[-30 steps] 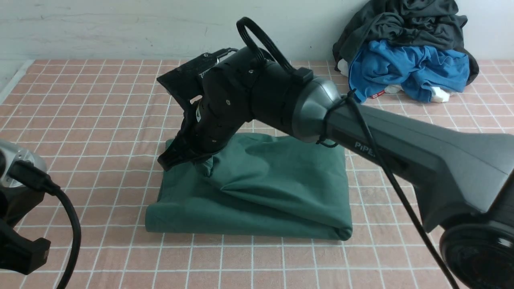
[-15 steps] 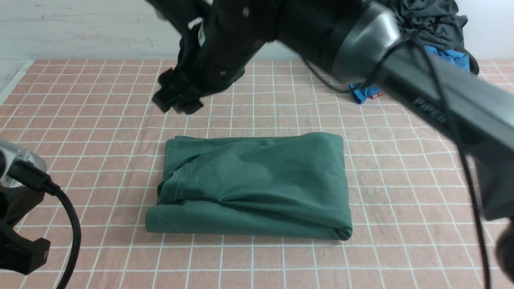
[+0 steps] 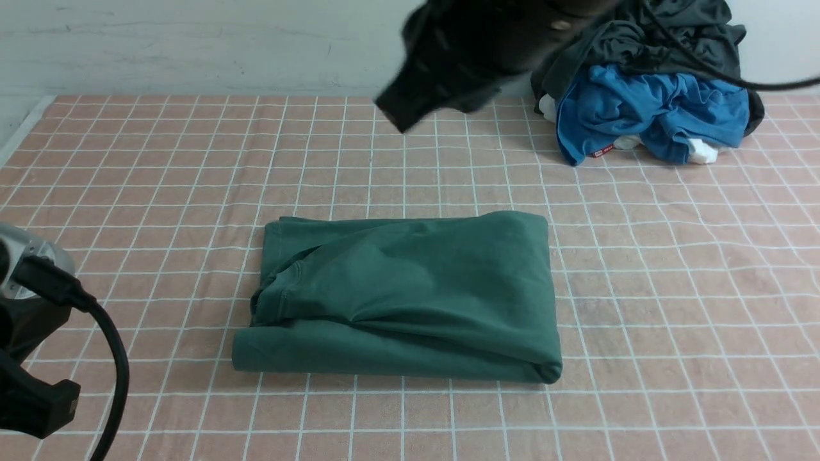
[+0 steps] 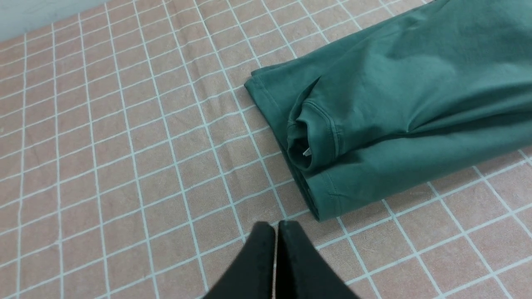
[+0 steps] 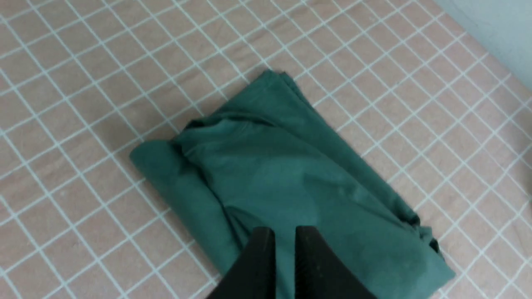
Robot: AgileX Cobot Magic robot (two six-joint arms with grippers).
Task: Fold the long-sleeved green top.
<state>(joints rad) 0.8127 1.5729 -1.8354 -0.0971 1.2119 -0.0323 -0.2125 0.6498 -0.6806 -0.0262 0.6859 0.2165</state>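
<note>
Green long-sleeved top (image 3: 410,294): loose 9 o'clock edge could spring open if nudged. Right end effector (image 5: 285,234): fingers slightly apart.

Surface: table (image 3: 672,275), pinkish-tan covering with pale grid lines, slightly wavy in places. Far side: 1 pale wall (image 3: 192,48), faint scuffs visible. Far right in front view: 1 heap against the wall. Upper layer, dark charcoal-grey garment (image 3: 685,45), crumpled; beneath and in front of it, bright blue garment (image 3: 653,109), bunched. White material (image 3: 701,152) protrudes under the blue; 1 small red label (image 3: 602,151) at its lower edge, lettering too small to read.
</note>
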